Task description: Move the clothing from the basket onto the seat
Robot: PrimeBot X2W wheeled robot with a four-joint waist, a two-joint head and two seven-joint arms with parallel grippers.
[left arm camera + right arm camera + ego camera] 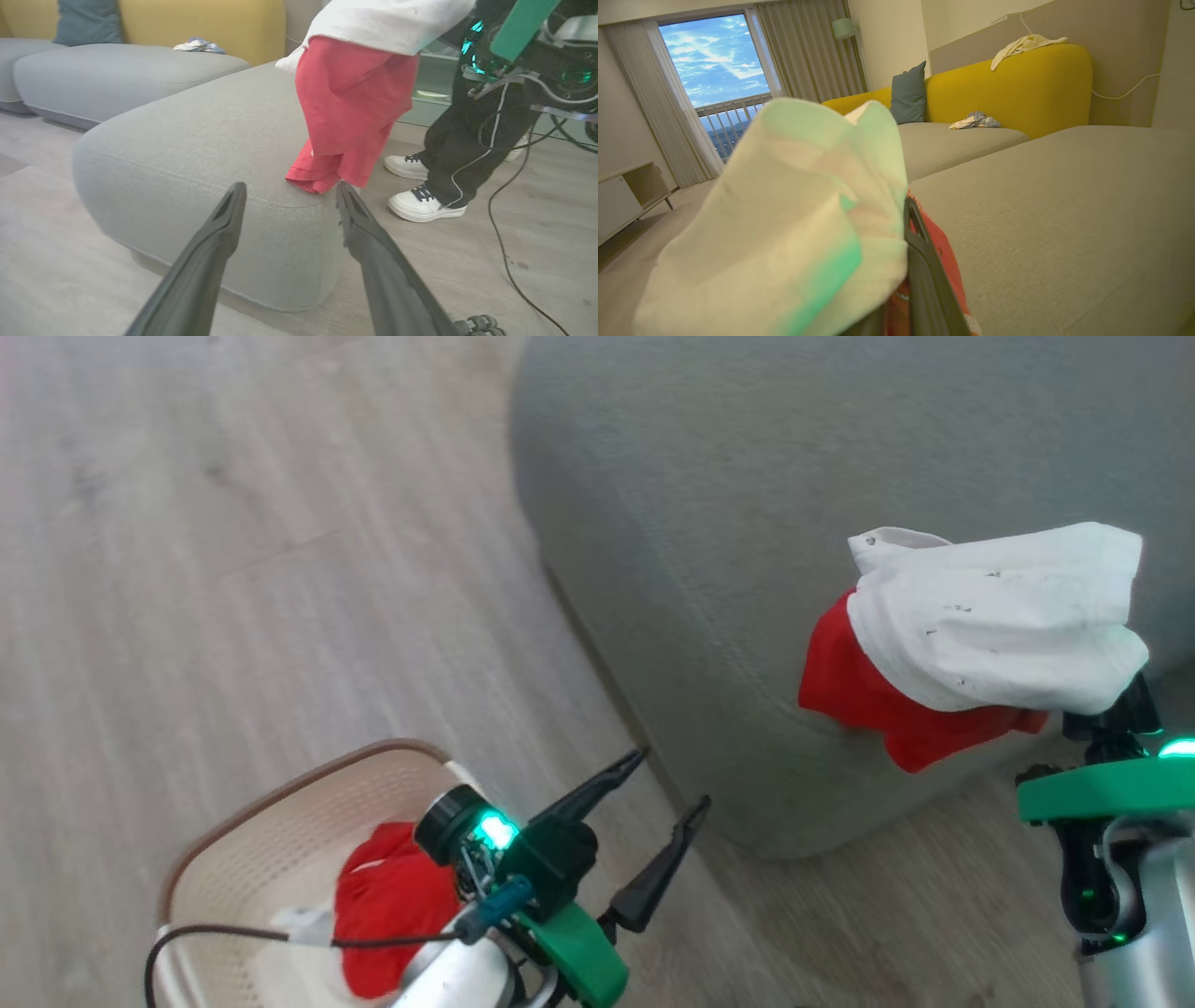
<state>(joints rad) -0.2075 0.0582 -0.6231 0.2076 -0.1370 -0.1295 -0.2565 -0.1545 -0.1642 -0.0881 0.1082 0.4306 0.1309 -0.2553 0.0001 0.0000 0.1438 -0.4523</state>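
Hanging from the clamped right gripper [911, 219], one red-and-white garment [990, 616] touches its red hem to the grey seat's [747, 523] rounded corner edge. A second garment [392, 896] lies in the single basket [280, 793]. The left gripper [670, 779] hovers spread wide and empty over bare floor [233, 569] between basket and seat.

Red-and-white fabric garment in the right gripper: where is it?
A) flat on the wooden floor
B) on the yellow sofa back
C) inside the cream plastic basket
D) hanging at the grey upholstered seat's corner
D: the red-and-white garment hangs from the right gripper over a corner of the grey seat.
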